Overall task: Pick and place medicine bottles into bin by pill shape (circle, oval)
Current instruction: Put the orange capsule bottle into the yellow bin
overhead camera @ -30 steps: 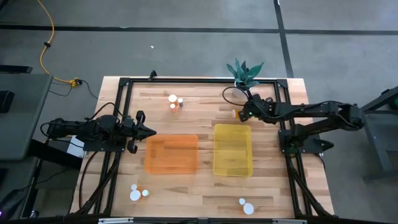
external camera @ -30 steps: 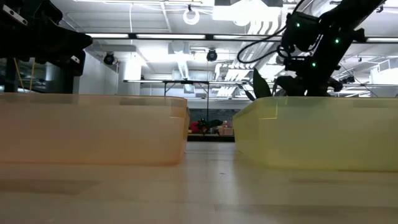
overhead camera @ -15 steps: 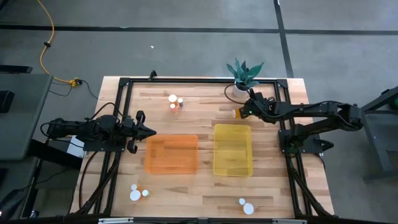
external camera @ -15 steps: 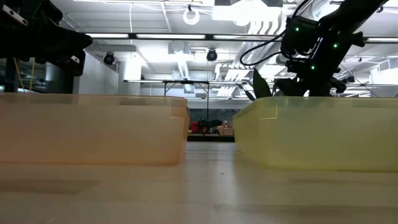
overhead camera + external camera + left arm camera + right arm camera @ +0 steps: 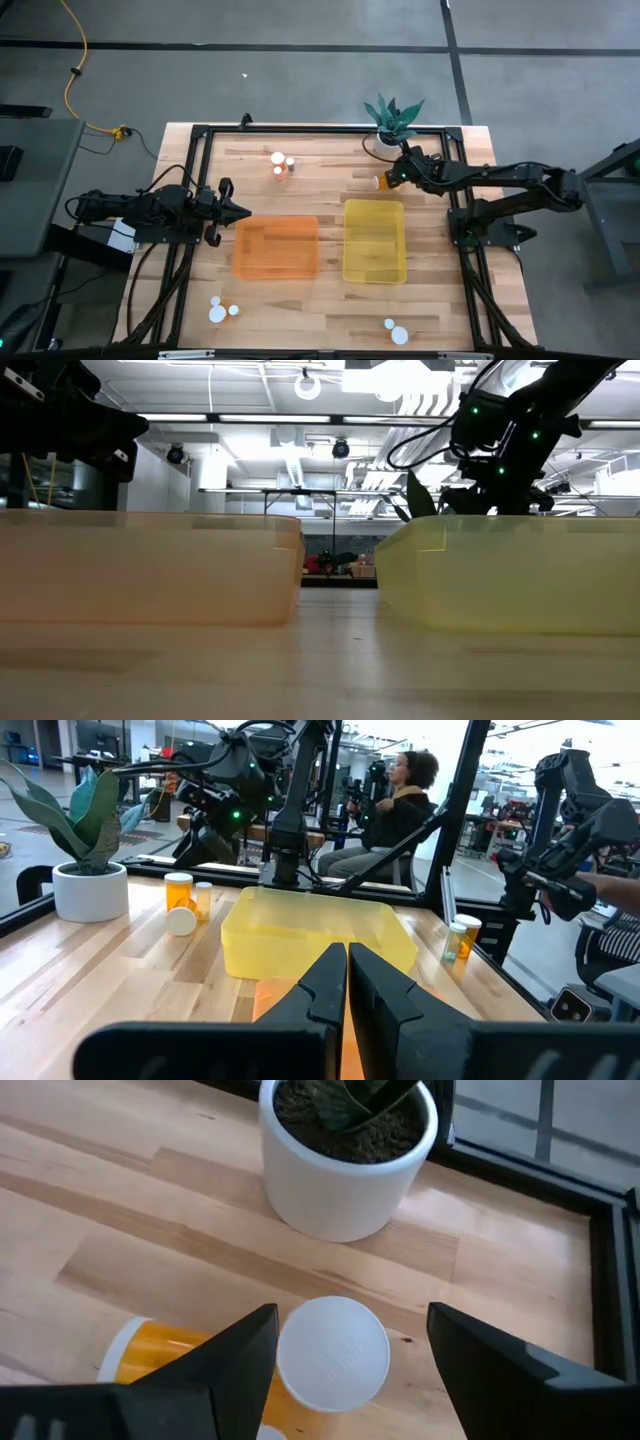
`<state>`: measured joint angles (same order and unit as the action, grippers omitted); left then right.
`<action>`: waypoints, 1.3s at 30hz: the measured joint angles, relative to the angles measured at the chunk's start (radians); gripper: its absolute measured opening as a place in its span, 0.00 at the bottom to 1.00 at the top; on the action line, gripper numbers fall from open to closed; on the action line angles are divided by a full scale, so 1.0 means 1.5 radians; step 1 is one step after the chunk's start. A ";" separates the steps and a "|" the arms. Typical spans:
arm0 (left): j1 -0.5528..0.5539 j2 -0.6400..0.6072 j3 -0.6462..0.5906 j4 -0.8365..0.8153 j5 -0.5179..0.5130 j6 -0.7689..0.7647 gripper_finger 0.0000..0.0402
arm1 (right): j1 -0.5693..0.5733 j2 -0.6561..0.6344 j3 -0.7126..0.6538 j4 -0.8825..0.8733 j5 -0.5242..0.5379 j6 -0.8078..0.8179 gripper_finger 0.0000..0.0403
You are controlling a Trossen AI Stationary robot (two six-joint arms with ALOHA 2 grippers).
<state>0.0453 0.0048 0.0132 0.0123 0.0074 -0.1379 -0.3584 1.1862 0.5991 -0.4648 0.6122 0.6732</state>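
Observation:
Three medicine bottles stand or lie by the plant pot at the far right: two upright, their white caps [image 5: 332, 1352] facing up, and one amber bottle [image 5: 165, 1358] on its side next to them. My right gripper [image 5: 350, 1350] hangs open over them, slanting down, a finger on either side of the larger upright cap and touching nothing. From above, the group [image 5: 379, 182] lies just beyond the yellow bin [image 5: 375, 240]. My left gripper [image 5: 240, 210] waits shut and level at the table's left, beside the orange bin [image 5: 276, 247].
A white pot with a green plant [image 5: 390, 128] stands close behind my right gripper. More bottles stand at the far middle [image 5: 280, 163], near left [image 5: 220, 311] and near right [image 5: 395, 330]. A black frame [image 5: 300, 128] rims the table. A person [image 5: 400, 795] sits beyond it.

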 joint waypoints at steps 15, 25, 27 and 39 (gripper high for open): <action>0.000 0.000 0.000 0.000 0.000 0.000 0.01 | -0.019 0.005 0.000 0.012 -0.053 0.029 0.71; 0.000 0.000 0.000 0.000 0.000 0.000 0.01 | -0.031 0.065 0.000 0.017 -0.059 0.030 0.71; 0.000 0.000 0.000 0.000 0.000 0.000 0.01 | -0.036 0.073 0.000 0.021 -0.060 0.029 0.71; 0.000 0.000 0.000 0.000 0.000 0.000 0.01 | -0.045 0.082 0.000 0.030 -0.066 0.017 0.62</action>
<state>0.0456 0.0044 0.0132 0.0120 0.0074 -0.1379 -0.4259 1.3090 0.5991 -0.4201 0.5125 0.6988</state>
